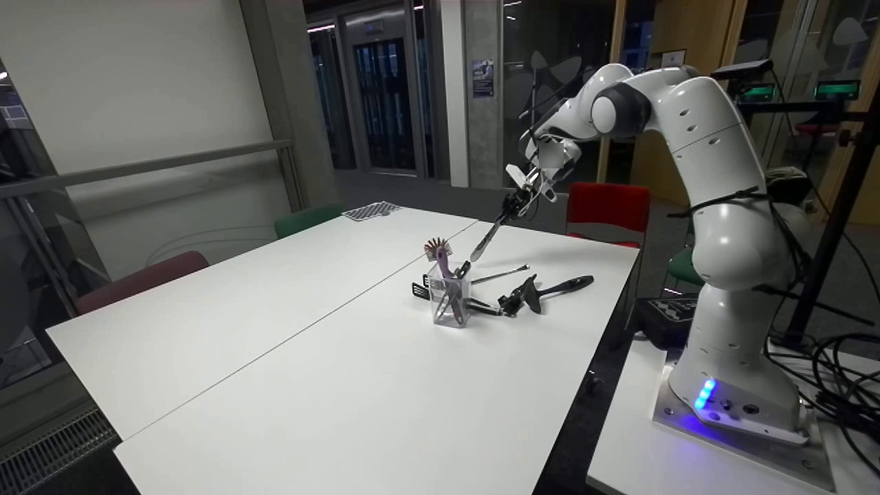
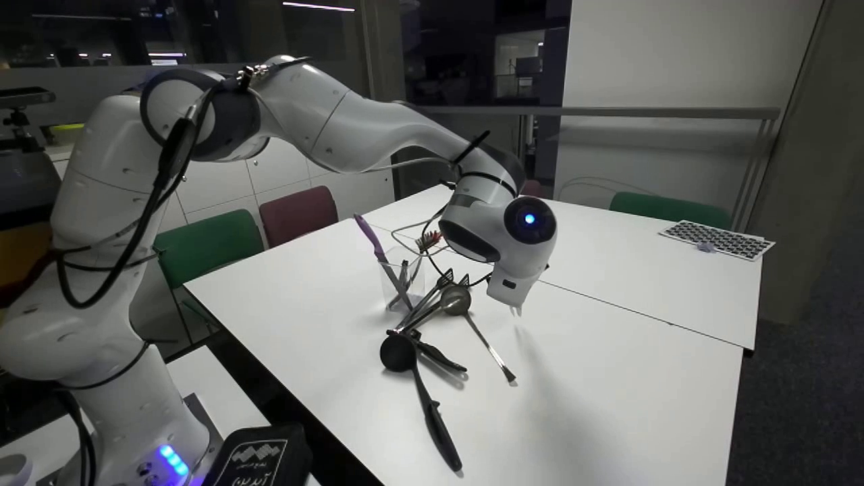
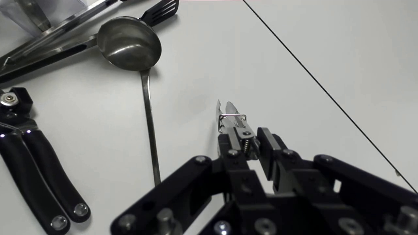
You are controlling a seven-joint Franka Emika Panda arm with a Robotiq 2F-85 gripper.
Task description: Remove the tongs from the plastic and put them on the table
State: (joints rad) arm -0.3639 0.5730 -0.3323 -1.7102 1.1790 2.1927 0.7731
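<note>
You have the gripper [image 3: 249, 139] with its jaws clamped on the tongs [image 1: 485, 243]; in your wrist view their spring end sits between the two jaws, and their arms point away from the gripper, slightly apart at the tips. In an exterior view you see the tongs slanting down, outside the plastic holder [image 1: 440, 322] and near it, over the white table [image 1: 309, 399]; you cannot tell whether their tips touch the top. In an exterior view the end of the robot arm [image 2: 530, 250] blocks your sight of the grip. The holder stands upright on the table, a purple-handled tool [image 2: 368, 236] leaning out of it and a brush [image 1: 437, 249] showing above its rim. Your wrist view has a metal ladle [image 3: 129, 44] lying to the left of the tongs and apart from them, its bowl overlapping a slotted turner [image 3: 162, 13]. Further left in that view you find a can opener [image 3: 52, 173] with black handles side by side. A round-headed black spoon [image 2: 398, 353] lies just beside the can opener; whether they touch, you cannot tell. In both exterior views you see a patterned sheet [image 2: 719, 239] at a far corner of the table.
</note>
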